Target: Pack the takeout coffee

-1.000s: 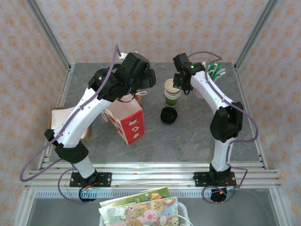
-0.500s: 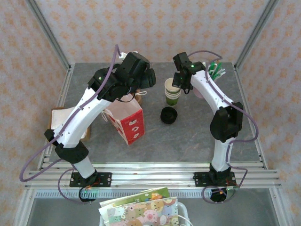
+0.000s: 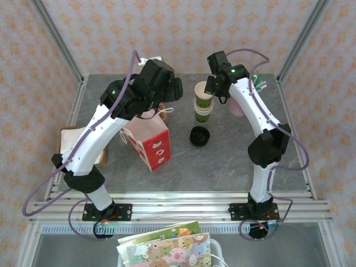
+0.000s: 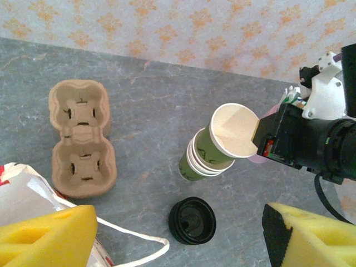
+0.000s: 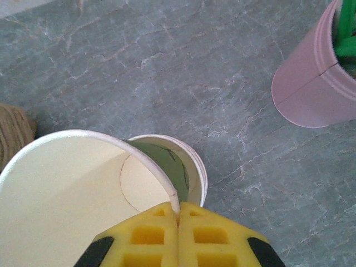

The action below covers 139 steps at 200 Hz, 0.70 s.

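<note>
The takeout coffee cups are in view. My right gripper (image 5: 179, 214) is shut on the rim of a lidless green cup (image 5: 83, 189) with a cream inside, held tilted and partly lifted out of a stack of like cups (image 3: 203, 114). From the left wrist that cup (image 4: 236, 130) leans out of the stack (image 4: 197, 164) with the right gripper's black body beside it. A loose black lid (image 4: 192, 221) lies upside down on the table in front of the stack. My left gripper (image 4: 178, 239) hangs open above the lid, with nothing between its yellow fingers (image 4: 47, 236).
A red and white paper bag (image 3: 149, 142) with a white string handle stands under the left arm. A cardboard cup carrier (image 4: 82, 139) lies behind it. A pink cup with green sticks (image 5: 314, 78) stands right of the stack. Patterned bags (image 3: 167, 245) sit below the table's front rail.
The right gripper has closed on the top cup's rim and raised it, tilting it out of the stack. The left arm has shifted slightly back and left.
</note>
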### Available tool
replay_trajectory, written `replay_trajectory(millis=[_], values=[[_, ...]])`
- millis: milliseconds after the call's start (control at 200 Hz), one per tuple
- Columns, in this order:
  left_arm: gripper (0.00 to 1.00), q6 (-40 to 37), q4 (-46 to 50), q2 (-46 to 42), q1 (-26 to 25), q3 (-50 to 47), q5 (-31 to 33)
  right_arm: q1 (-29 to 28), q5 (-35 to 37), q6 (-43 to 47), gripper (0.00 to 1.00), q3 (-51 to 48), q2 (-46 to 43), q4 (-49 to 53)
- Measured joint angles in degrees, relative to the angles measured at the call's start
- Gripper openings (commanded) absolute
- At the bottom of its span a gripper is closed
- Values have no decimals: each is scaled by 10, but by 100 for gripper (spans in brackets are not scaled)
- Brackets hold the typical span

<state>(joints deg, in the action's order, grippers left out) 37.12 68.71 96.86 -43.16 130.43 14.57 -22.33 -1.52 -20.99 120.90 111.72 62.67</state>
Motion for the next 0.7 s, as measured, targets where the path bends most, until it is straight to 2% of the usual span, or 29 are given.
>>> replay_trajectory(millis=[220, 425, 696], values=[[80, -33, 0, -6, 0, 3, 14, 0, -3, 0, 0, 37, -10, 35], [81, -82, -21, -47, 0, -9, 12, -4, -28, 7, 0, 34, -64, 76], [81, -138, -101, -170, -4, -127, -5, -59, -50, 13, 0, -70, -209, 101]])
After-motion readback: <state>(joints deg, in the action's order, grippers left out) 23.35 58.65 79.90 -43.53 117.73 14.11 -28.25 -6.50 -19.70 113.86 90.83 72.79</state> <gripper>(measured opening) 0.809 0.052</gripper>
